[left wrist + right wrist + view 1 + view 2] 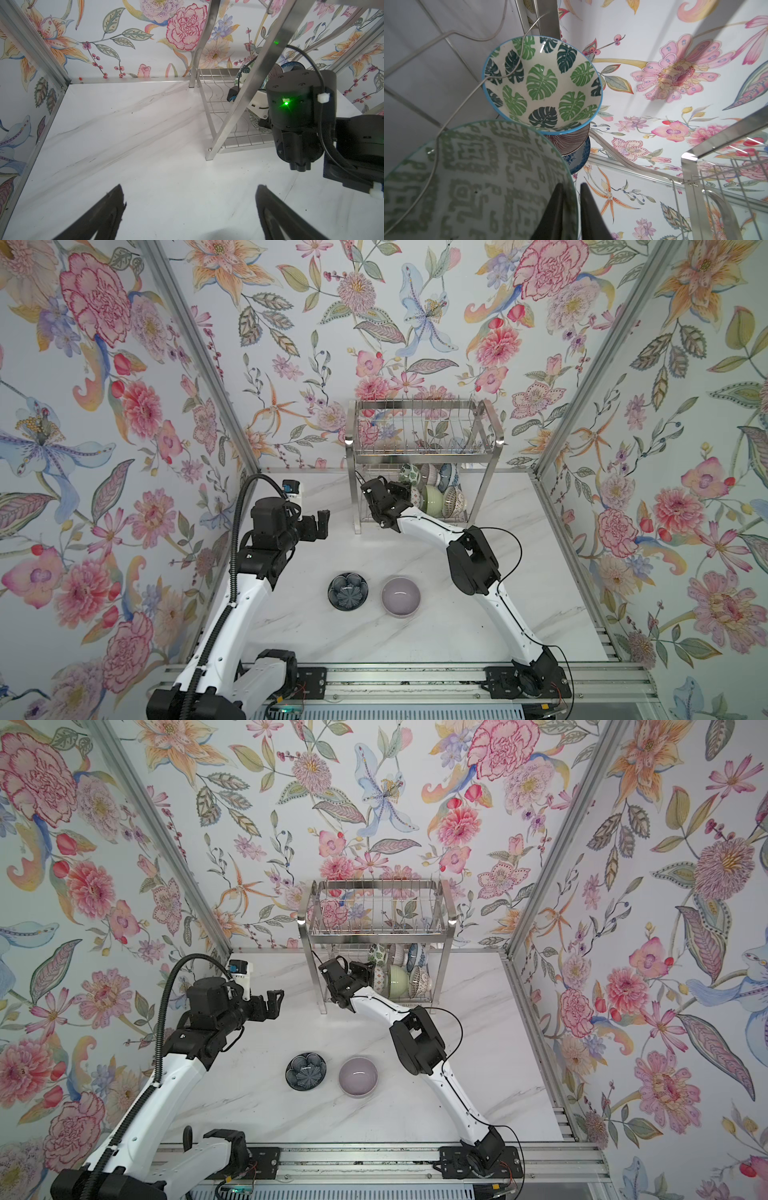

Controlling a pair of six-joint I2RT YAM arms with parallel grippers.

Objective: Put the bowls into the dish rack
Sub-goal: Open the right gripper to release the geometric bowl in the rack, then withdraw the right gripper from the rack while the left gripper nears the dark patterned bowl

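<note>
The dish rack (424, 452) stands at the back edge of the desk (311, 635), against the rear wall. On its lower shelf we count six bowls on edge in two rows. The leaf bowl (409, 473), ribbed bowl (429, 475) and blue floral bowl (449, 477) are behind. The geometric bowl (417, 497), green bowl (432, 499) and lattice bowl (454, 501) are in front.

The right gripper (409, 492) reaches in under the upper tier, just inside the rack's front left leg (357, 506), with little room on either side. In the right wrist view its fingers (554, 209) straddle the rim of the geometric bowl (477, 182), one inside and one outside, with a narrow gap between them. We cannot tell whether they press the rim. The leaf bowl (542, 83) sits just past it, leaning on the ribbed bowl (571, 141).

The left gripper (320, 524) hangs above the desk well left of the rack. In the left wrist view it (190, 187) is spread wide with only bare desk between its fingers, and open marble runs to the left wall.

The dark flower bowl (348, 591) and the lilac bowl (400, 596) sit upright near the desk's middle, side by side but apart. There is free room all round them, between the two arms.
</note>
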